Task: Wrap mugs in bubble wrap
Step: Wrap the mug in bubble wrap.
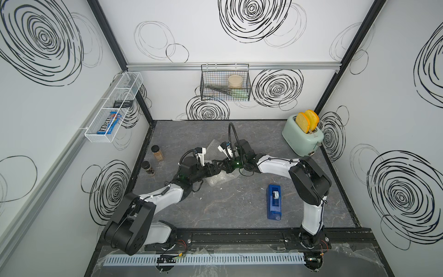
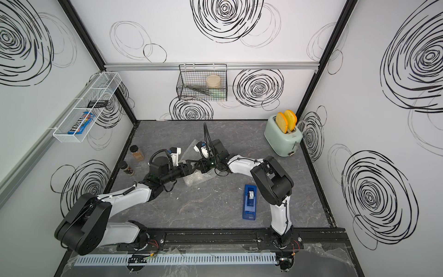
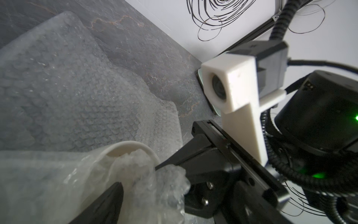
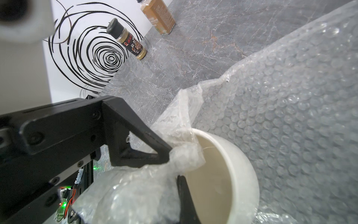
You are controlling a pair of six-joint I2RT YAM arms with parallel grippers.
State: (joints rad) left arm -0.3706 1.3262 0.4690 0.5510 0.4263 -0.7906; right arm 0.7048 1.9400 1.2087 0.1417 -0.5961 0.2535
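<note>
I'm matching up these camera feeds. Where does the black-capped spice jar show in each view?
In a top view: the black-capped spice jar at the table's left edge, nearer the arm bases than the brown jar.
In a top view: the black-capped spice jar, same spot.
Left wrist: not in it.
Right wrist: the black-capped spice jar, near the brown jar.
Shared landmark: the bubble wrap, in all four.

You are looking at a cream-white round ceramic mug (image 4: 242, 155) that is showing a smooth, glossy glaze. A clear plastic bubble-wrap sheet (image 4: 290, 97) is catching the light, shiny and pimpled with small bubbles. The grey marble-patterned tabletop (image 4: 193, 42) is reading matt and finely veined. The blue plastic tape dispenser (image 1: 273, 208) is looking smooth and faintly shiny.
</note>
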